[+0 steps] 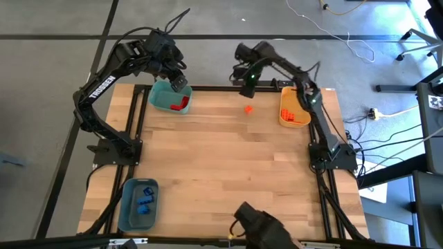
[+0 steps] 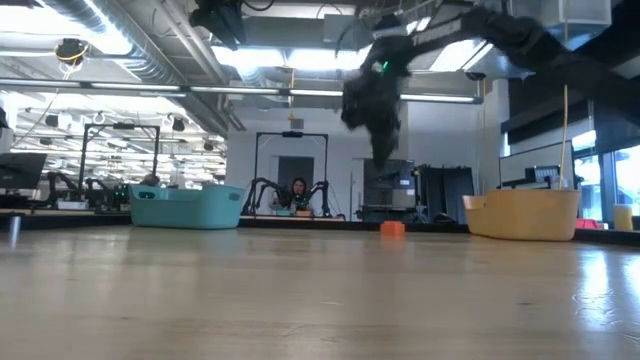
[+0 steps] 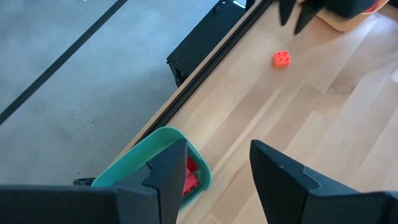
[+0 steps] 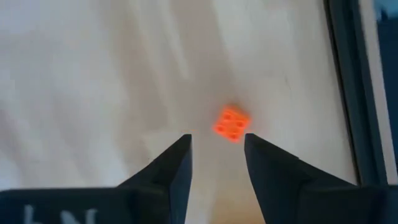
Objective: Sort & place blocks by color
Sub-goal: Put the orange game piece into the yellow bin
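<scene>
Orange block (image 4: 231, 124): last loose one, lying alone near the counter's far edge, between the teal bin (image 1: 160, 102) and the yellow-orange bin (image 1: 285, 111). Hovering above it, right gripper (image 4: 216, 155), fingers open, block just ahead of the tips. Risk of a tip clipping the tiny block and skidding it off the far edge; left gripper (image 3: 214, 163), fingers open and empty, over the teal bin.

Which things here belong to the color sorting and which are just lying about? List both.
Part of the job:
- orange block loose on the table, under the open right pincer
- red blocks in the teal bin, below the open left pincer
- orange blocks in the yellow-orange bin
- blue blocks in the grey-blue bin

Lying about:
- cables on the floor
</scene>
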Tool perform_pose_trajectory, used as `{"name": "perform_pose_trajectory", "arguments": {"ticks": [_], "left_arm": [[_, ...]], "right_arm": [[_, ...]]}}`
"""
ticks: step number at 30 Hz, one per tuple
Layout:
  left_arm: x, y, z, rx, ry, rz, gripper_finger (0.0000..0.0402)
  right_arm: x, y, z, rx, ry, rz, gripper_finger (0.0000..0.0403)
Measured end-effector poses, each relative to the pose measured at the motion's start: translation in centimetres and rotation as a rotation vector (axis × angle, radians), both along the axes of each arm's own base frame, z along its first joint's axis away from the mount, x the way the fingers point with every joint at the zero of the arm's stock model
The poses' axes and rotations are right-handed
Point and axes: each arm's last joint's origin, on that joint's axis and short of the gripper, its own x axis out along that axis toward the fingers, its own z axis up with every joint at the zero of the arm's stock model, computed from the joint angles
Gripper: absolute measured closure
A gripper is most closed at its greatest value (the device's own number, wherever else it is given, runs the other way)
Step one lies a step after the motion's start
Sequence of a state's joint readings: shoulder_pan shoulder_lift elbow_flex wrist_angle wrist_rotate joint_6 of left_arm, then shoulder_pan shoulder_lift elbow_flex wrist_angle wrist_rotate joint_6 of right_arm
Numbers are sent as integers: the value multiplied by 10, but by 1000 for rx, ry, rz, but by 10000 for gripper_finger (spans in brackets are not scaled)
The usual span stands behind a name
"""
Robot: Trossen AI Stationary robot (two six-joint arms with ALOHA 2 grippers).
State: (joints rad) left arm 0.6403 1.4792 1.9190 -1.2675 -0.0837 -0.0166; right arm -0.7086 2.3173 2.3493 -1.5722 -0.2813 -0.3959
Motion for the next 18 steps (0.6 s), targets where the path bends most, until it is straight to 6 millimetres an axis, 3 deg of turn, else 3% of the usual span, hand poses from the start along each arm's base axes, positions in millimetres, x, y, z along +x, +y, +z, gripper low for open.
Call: {"name": "perform_pose_trajectory", "arguments": {"ticks": [4,9,18], "left_arm": [[0,0,0,0,1,0,233],[0,0,0,-2,4,0,233],[0,0,0,-1,4,-1,233]], "right_arm": [[-15,16,49,12,-141,-46,254],[-27,28,91,-66,-273,-104,254],[-28,31,98,-102,-307,-63,254]]}}
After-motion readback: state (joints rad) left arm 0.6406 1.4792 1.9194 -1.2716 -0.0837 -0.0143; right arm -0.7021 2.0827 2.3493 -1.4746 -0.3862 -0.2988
